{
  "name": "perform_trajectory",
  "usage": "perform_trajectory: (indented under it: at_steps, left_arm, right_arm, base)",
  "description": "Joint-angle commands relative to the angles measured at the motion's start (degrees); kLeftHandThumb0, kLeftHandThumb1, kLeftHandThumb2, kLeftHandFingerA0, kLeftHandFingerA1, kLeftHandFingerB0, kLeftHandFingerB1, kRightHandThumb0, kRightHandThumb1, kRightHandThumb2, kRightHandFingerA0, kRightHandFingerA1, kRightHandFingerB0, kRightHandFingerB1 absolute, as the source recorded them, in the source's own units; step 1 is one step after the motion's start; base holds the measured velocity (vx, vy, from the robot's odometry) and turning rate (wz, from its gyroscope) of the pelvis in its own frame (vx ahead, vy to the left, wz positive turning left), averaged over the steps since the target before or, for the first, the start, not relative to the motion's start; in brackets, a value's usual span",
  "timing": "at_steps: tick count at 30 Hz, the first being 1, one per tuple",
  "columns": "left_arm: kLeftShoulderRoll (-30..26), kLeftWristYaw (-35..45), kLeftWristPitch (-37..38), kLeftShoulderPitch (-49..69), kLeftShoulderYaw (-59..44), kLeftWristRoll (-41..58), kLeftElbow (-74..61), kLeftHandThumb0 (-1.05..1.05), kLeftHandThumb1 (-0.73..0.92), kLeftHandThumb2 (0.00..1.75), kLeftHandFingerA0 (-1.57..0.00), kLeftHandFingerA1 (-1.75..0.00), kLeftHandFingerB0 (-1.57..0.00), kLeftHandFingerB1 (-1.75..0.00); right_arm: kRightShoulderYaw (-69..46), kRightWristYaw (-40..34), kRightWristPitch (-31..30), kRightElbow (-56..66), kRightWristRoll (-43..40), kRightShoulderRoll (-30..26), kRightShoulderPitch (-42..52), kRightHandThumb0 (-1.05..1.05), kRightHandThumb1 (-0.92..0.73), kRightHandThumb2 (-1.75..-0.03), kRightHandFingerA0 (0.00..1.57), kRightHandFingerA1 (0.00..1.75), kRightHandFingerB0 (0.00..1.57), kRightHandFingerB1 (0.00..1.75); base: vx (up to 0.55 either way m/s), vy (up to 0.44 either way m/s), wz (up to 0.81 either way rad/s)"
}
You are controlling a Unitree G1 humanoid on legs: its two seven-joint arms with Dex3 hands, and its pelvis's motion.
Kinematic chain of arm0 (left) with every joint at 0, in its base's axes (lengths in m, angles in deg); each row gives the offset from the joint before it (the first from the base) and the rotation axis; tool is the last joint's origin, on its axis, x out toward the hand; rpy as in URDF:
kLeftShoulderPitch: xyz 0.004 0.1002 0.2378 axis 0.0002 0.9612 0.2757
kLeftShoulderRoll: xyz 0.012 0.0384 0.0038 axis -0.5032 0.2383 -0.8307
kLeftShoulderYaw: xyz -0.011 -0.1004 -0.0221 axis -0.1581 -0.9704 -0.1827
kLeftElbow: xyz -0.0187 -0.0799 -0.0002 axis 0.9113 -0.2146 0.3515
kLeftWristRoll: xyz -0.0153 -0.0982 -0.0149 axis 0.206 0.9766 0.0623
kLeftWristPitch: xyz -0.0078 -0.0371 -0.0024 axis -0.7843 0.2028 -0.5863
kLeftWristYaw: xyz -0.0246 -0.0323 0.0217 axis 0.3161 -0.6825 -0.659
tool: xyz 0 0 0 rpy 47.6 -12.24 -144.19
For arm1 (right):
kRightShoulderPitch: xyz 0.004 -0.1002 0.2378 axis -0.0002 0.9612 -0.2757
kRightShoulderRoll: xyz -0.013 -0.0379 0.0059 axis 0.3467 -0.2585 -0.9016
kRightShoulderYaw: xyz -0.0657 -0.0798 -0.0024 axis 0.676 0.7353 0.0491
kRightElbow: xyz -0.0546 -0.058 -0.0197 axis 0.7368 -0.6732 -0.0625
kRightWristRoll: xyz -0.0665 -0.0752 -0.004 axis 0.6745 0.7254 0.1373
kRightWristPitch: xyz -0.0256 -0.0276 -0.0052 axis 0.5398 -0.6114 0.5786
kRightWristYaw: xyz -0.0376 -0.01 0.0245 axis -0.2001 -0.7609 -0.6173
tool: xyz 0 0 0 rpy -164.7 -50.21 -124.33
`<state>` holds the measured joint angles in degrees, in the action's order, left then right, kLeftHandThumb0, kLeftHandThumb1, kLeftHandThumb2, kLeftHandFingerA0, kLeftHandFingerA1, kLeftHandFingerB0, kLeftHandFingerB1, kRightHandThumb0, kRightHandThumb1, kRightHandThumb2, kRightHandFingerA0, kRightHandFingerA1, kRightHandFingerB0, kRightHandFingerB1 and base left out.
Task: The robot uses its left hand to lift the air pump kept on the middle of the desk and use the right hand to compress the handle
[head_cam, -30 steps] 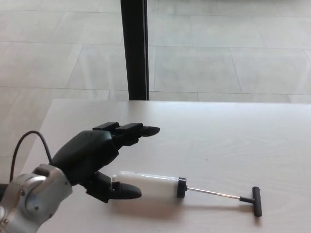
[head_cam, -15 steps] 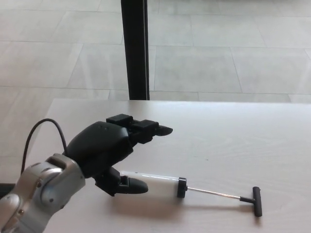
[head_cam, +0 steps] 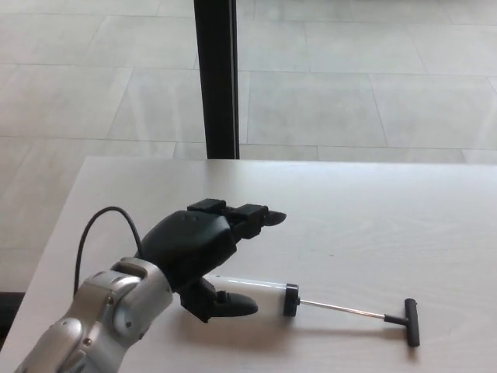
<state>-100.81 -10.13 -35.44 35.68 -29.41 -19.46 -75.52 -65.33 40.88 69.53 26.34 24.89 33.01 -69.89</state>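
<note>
Left robot hand (head_cam: 203,250) hangs over the pump (head_cam: 311,303), fingers (head_cam: 260,216) spread and grasping nothing, thumb (head_cam: 231,305) low in front of the pump's clear barrel; the pump lies flat on the pale surface (head_cam: 373,217), rod drawn out, black T-handle (head_cam: 410,321) at its right end; a dark post (head_cam: 216,78) stands beyond the pump.

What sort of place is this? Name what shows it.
Probably an indoor lab or office test area: a pale desk, a tiled floor beyond it, and a black post behind the desk.
</note>
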Motion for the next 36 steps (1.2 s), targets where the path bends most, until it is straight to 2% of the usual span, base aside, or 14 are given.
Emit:
perform_trajectory:
  at_steps: [1,2,13,15,16,17,18,20,21,23,24,30,35,36]
  left_arm:
    - [3.24,-1.09,-5.73,3.66,-0.86,0.46,0.54,-0.81,0.60,0.60,-0.04,-0.44,-0.05,-0.27]
    - [3.70,-0.96,-6.37,4.23,-0.66,0.05,0.36,-0.82,0.49,0.92,-0.02,-0.41,-0.05,-0.24]
    - [4.41,-2.79,-8.72,6.92,-1.10,-2.57,-0.81,-0.83,0.50,0.89,-0.02,-0.35,-0.07,-0.24]
    - [3.72,-3.30,-8.82,7.61,-1.52,-2.74,-0.79,-0.75,0.46,0.87,-0.03,-0.41,-0.06,-0.31]
    - [3.24,-3.93,-8.35,7.91,-1.86,-2.82,-0.53,-0.72,0.59,0.59,-0.06,-0.41,-0.10,-0.26]
    - [2.85,-4.65,-8.16,7.96,-2.01,-3.35,-0.24,-0.74,0.46,0.83,-0.04,-0.48,-0.07,-0.33]
    - [2.58,-4.93,-7.99,7.98,-2.21,-3.42,-0.03,-0.70,0.59,0.58,-0.07,-0.43,-0.10,-0.26]
    - [2.22,-5.37,-7.87,8.09,-2.58,-3.47,0.10,-0.68,0.58,0.58,-0.08,-0.43,-0.11,-0.29]
    - [1.69,-6.11,-8.25,8.04,-3.03,-4.19,-0.01,-0.38,0.34,0.94,-0.02,-0.53,0.00,-0.49]
    - [0.98,-7.28,-8.56,7.48,-3.56,-5.20,0.24,-0.38,0.34,0.94,-0.02,-0.52,0.00,-0.49]
    - [0.68,-8.24,-8.21,7.29,-3.76,-5.61,0.58,-0.66,0.58,0.58,-0.14,-0.43,-0.18,-0.32]
    - [0.41,-11.19,-10.12,5.22,-4.40,-7.71,2.93,-0.65,0.58,0.57,-0.18,-0.46,-0.26,-0.34]
    - [3.58,-11.15,-11.60,4.72,-3.70,-6.17,5.46,-0.60,0.54,0.56,-0.24,-0.48,-0.34,-0.34]
    - [4.29,-10.11,-12.43,4.56,-3.50,-5.80,5.40,-0.63,0.43,0.79,-0.20,-0.53,-0.26,-0.45]
  right_arm:
    - [-0.04,-1.34,1.33,-2.32,-0.93,-0.71,-0.92,-0.76,-0.90,-0.68,0.30,0.44,0.27,0.30]
    - [0.06,-1.31,1.25,-2.43,-0.89,-0.78,-0.97,-0.75,-0.91,-0.68,0.27,0.38,0.26,0.30]
    - [0.04,-2.00,0.84,0.34,-1.81,0.53,-0.33,-0.74,-0.91,-0.68,0.29,0.39,0.29,0.31]
    - [0.53,-1.90,1.67,0.11,-1.27,0.57,0.17,-0.74,-0.91,-0.69,0.26,0.39,0.25,0.30]
    - [0.67,-2.00,1.63,-0.04,-1.17,0.58,0.30,-0.72,-0.92,-0.68,0.26,0.37,0.26,0.30]
    - [0.62,-1.70,2.10,-0.01,-1.38,0.74,0.64,-0.77,-0.91,-0.68,0.25,0.39,0.26,0.31]
    - [0.60,-1.58,2.33,0.11,-1.48,0.82,0.88,-0.78,-0.91,-0.67,0.26,0.42,0.27,0.31]
    - [0.70,-1.68,2.36,0.10,-1.54,0.83,1.02,-0.78,-0.91,-0.68,0.27,0.43,0.29,0.31]
    - [0.69,-1.83,2.37,-0.32,-1.60,0.88,0.92,-0.76,-0.92,-0.68,0.28,0.39,0.30,0.31]
    - [0.62,-1.84,2.60,-0.49,-1.79,1.05,1.01,-0.78,-0.90,-0.69,0.25,0.39,0.32,0.33]
    - [0.55,-1.66,2.93,-0.42,-1.92,1.16,1.11,-0.76,-0.90,-0.68,0.26,0.38,0.32,0.33]
    - [0.74,-2.33,2.70,1.22,-1.90,1.59,2.16,-0.74,-0.90,-0.67,0.28,0.41,0.31,0.32]
    - [0.92,-2.60,3.36,-1.47,-1.74,1.06,0.66,-0.78,-0.89,-0.67,0.29,0.41,0.32,0.32]
    - [1.12,-3.07,2.95,-0.96,-1.60,1.09,0.54,-0.76,-0.89,-0.67,0.30,0.40,0.32,0.32]
  base:
    - [0.00,0.000,0.00]
    - [0.00,0.000,0.00]
    - [0.00,0.000,0.00]
    - [0.00,0.000,0.00]
    - [0.00,0.000,0.00]
    - [0.00,0.000,0.00]
    - [0.00,0.000,0.00]
    - [0.00,0.000,0.00]
    - [0.00,0.000,0.00]
    - [0.00,0.000,0.00]
    - [0.00,0.000,0.00]
    - [0.00,0.000,0.00]
    - [0.00,0.000,0.00]
    - [0.00,0.000,0.00]
